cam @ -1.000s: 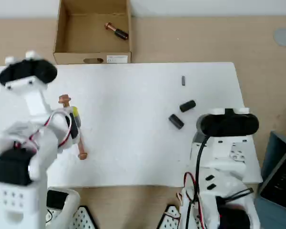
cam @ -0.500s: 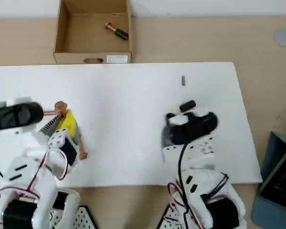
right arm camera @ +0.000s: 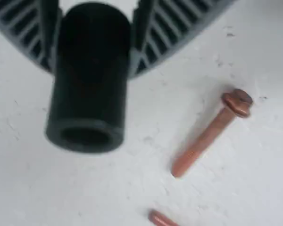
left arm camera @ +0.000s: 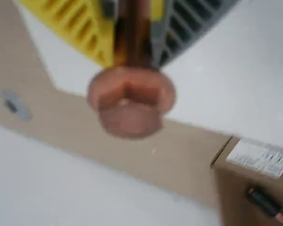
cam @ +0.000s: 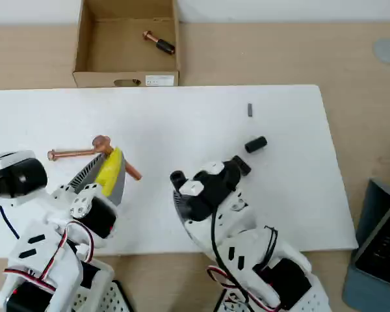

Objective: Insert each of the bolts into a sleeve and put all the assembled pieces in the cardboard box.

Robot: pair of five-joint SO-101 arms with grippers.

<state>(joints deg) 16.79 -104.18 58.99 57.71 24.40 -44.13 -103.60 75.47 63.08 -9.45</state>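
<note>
The left arm [cam: 49, 250] was folded low over the left side of the white mat [cam: 182, 117], and the left gripper [cam: 110, 161] was closed on 1 copper bolt [left arm camera: 130, 101], whose head stuck out beyond the jaws — a 2nd bolt [cam: 71, 154] lay just beside. The right arm [cam: 247, 250] leaned over the middle of the mat, the right gripper [right arm camera: 92, 28] clamping a black sleeve [right arm camera: 87, 84]; the cardboard box [cam: 104, 79] stood well apart.

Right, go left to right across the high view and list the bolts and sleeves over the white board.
Loose copper bolt lying flat → clamped copper bolt in the left gripper → black cylindrical sleeve held by the right gripper → two more black sleeves lying loose.
</note>
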